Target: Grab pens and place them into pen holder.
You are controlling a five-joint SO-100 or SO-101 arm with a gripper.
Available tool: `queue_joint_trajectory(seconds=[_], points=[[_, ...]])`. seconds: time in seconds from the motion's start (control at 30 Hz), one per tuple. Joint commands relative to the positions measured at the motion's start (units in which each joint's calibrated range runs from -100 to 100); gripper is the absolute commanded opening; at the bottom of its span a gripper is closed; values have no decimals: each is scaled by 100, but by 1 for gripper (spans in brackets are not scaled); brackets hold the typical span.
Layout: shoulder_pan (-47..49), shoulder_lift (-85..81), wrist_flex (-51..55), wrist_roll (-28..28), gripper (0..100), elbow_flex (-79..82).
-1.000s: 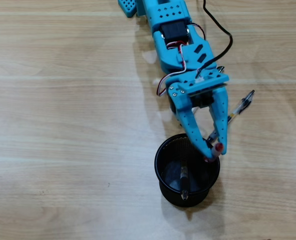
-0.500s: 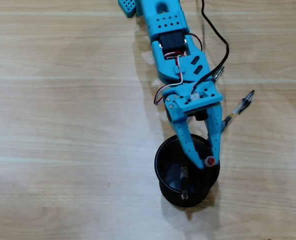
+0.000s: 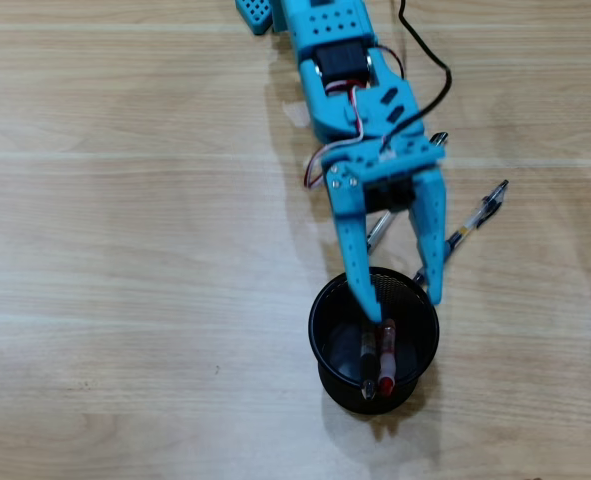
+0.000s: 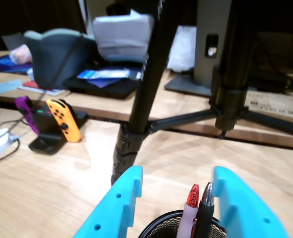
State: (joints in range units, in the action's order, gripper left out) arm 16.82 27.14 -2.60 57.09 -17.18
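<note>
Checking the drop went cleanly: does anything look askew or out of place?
Nothing odd. The red pen and black pen lean inside the pen holder; the gripper is open above it.

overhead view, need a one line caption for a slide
Open blue gripper above the black mesh pen holder holding a red pen and a black pen; two pens remain on the table.

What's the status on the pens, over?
Pincer open above the pen holder. Red pen and black pen inside it. Two clear pens on the table beside the arm. Nothing blocking.
</note>
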Motion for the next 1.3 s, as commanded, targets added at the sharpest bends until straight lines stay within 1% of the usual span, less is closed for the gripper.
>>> queue_joint_trajectory(seconds=[0.0,0.1,0.3,0.5,0.67,0.73,0.8,0.87,0.93,0.97,1.03,1.13,1.2,1.27], points=[[38,-1156,-72,-17,10,704],[29,-1845,-72,-22,2,1650],[-35,-3206,-81,-12,2,3804],[11,-4062,-72,24,2,5508],[174,-4172,-46,34,2,6130],[247,-4180,272,130,2,6039],[356,-4180,1065,293,2,5679],[446,-4163,2313,369,2,5039],[528,-4138,3888,450,2,4201],[601,-4020,5516,608,2,3399],[646,-3785,6798,867,2,2678],[791,-3416,7806,1218,2,1948],[873,-3206,8090,1360,2,1641],[991,-3012,8150,1426,2,1461]])
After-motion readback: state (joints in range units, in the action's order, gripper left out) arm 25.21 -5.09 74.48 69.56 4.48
